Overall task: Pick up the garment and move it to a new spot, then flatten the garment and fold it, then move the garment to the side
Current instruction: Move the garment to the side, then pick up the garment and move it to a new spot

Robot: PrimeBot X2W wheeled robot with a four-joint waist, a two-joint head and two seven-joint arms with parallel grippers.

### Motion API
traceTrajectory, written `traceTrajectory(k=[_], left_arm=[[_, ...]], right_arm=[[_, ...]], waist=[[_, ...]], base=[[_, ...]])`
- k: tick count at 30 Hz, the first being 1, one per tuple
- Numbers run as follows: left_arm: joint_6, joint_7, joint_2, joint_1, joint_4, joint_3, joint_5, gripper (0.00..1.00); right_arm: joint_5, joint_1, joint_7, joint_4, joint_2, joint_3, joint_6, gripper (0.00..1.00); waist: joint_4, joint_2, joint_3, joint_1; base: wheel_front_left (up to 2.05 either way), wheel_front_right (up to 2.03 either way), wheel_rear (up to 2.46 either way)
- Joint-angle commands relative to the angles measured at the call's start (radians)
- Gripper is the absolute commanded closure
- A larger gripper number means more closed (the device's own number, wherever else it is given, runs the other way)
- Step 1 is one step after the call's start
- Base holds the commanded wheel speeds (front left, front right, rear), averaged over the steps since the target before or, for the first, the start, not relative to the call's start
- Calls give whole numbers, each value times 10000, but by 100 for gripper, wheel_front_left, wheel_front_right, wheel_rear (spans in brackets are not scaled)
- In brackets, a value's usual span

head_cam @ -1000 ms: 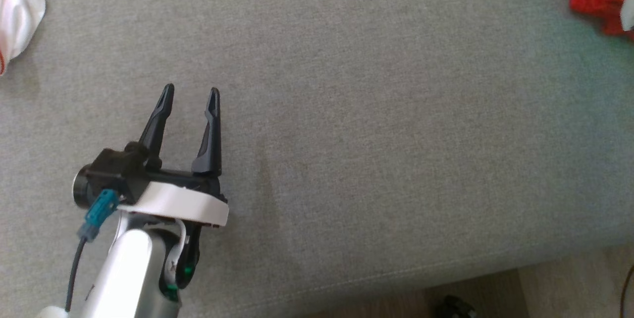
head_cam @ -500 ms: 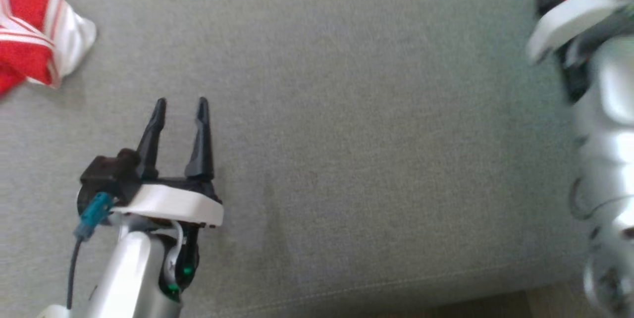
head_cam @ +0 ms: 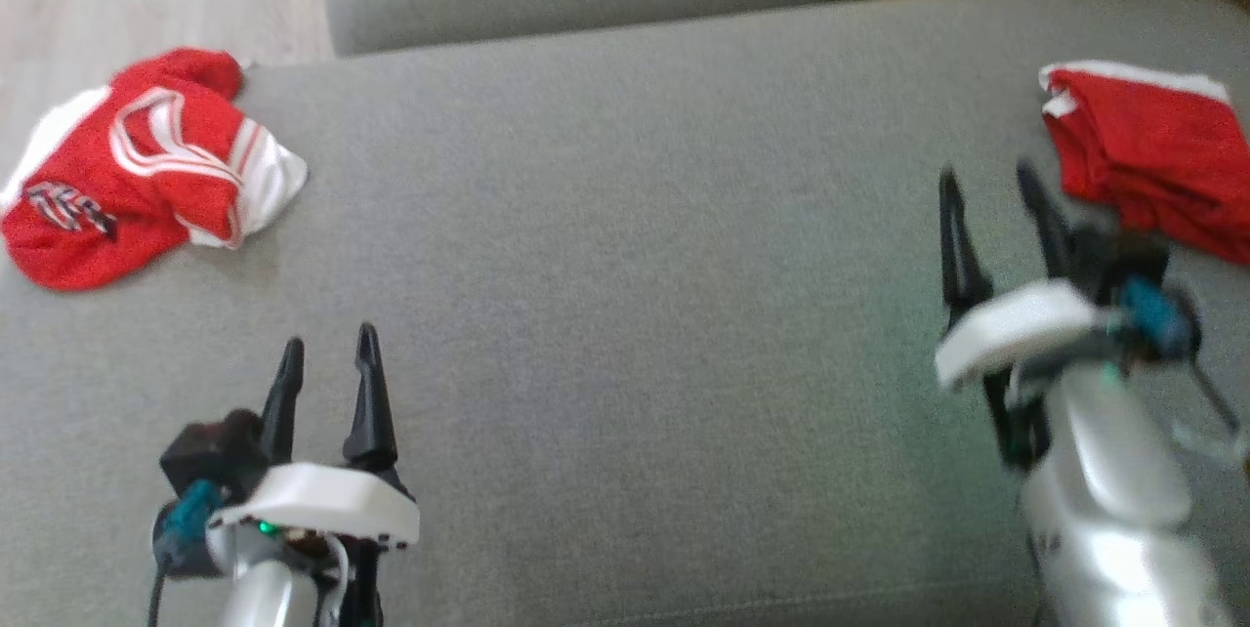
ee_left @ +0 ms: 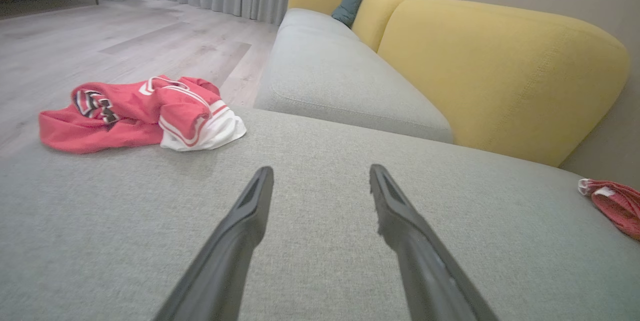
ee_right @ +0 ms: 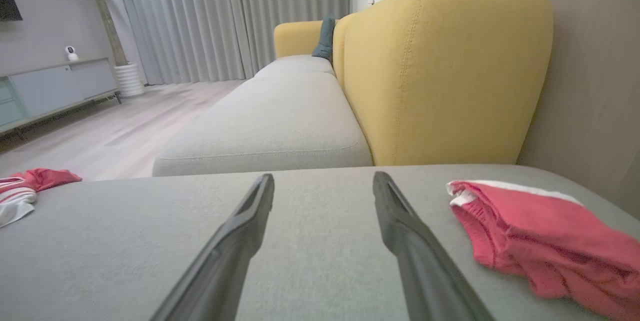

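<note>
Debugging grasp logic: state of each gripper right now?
Left gripper: open, holding nothing, over the grey fabric sofa seat.
Right gripper: open, holding nothing, beside the folded red fabric garment.

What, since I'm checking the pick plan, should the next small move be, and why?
Probably reach the left gripper forward and to its left toward the crumpled red and white jersey. Both grippers are open and empty over the grey cushion, the jersey lies unfolded beyond the left gripper, and the red garment near the right gripper already looks folded.
</note>
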Motion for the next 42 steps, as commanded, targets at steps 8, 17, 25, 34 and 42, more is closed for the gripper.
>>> traceTrajectory(k=[8,17,25,34,42], left_arm=[[32,-122,-166,199,-252,435,310,0],[-77,-123,-260,727,-173,381,465,0],[-123,-123,-289,737,-114,393,513,0],[-151,-123,-304,696,-68,381,530,0],[-177,-124,-311,683,-82,365,559,0]], right_arm=[[911,1955,-125,-2231,138,466,-9,0],[1200,3859,15,-3947,140,666,-9,0],[1213,4298,261,-4445,140,701,-9,0],[1180,4386,330,-4660,140,664,-9,0],[1191,4487,379,-4765,141,614,-9,0]], waist=[[544,-1,-689,1],[728,-1,-814,1],[709,-1,-794,1],[728,-1,-796,1],[909,-1,-803,1]], base=[[0,0,0],[0,0,0],[0,0,0],[0,0,0],[0,0,0]])
